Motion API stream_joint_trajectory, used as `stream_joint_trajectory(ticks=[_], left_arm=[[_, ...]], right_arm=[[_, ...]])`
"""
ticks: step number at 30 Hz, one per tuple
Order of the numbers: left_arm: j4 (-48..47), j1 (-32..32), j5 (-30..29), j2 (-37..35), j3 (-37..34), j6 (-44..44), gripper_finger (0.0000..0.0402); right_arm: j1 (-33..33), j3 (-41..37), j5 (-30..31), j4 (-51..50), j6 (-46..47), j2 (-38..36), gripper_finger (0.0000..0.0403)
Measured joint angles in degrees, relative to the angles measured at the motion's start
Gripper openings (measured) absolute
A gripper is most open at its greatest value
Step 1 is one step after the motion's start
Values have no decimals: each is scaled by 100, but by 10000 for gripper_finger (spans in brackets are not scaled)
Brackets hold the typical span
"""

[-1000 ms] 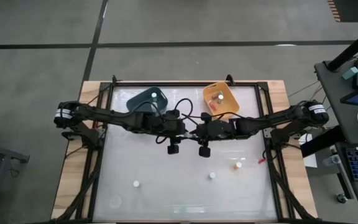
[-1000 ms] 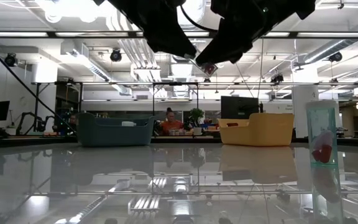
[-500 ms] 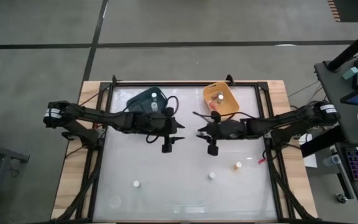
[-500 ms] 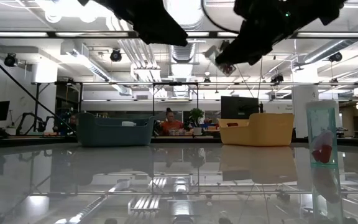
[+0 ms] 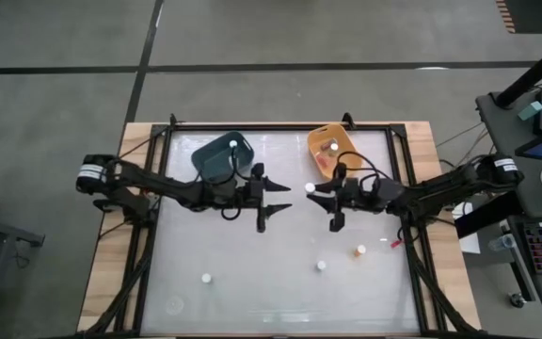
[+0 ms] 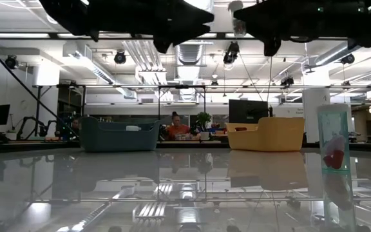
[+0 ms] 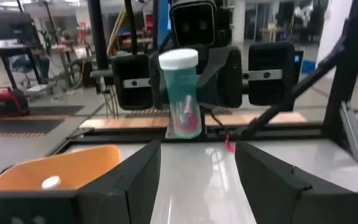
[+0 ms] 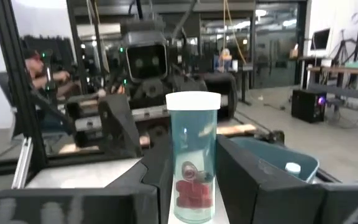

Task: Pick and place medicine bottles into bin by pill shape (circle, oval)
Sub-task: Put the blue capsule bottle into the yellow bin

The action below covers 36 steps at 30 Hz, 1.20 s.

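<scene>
Left arm: reaches from the desk's (image 5: 280,292) left edge toward the middle; the left claw (image 5: 276,195) hangs above the surface, fingers spread, nothing between them.
Teal bin (image 5: 222,156): at the far side of the desk, left of centre, beside the left arm; one white-capped bottle (image 5: 234,144) lies inside.
Right arm: reaches from the right edge toward the middle; the right claw (image 5: 319,196) faces the left claw across a small gap.
Held bottle (image 8: 193,163): a clear teal-tinted medicine bottle with a white cap, upright between the right claw's fingers (image 8: 257,180), which pinch it; red pills lie at its bottom. The left wrist view shows the same bottle (image 7: 181,93) facing it.
Yellow bin (image 5: 333,151): far side, right of centre, just behind the right claw; it holds a white-capped bottle (image 5: 332,146).
Loose bottles: three stand on the near half of the desk, one at the left (image 5: 206,279), one near centre (image 5: 320,266), and an orange-tinted one (image 5: 359,250) to the right.
Red scrap (image 5: 396,243): near the desk's right edge.
</scene>
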Motion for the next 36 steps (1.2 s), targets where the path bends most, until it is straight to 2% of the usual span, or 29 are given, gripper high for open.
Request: stream_joint_trajectory(ticks=[4, 7, 10, 25, 29, 36], left_arm=[[668, 16, 2, 438, 79, -107, 192], [825, 82, 26, 677, 182, -329, 192], [876, 151, 19, 868, 322, -556, 192], [1029, 152, 276, 1594, 1222, -551, 190], [1016, 150, 282, 1642, 1278, -530, 167], [1026, 152, 284, 1642, 1265, -524, 100]], right_arm=[[2, -9, -2, 138, -79, 2, 96], [0, -11, -2, 138, -79, 2, 96], [0, -11, -22, 165, -79, 2, 96], [0, -11, -22, 217, -95, 2, 96], [0, -11, -22, 235, -122, 4, 96], [0, -11, -24, 249, -125, 4, 96]])
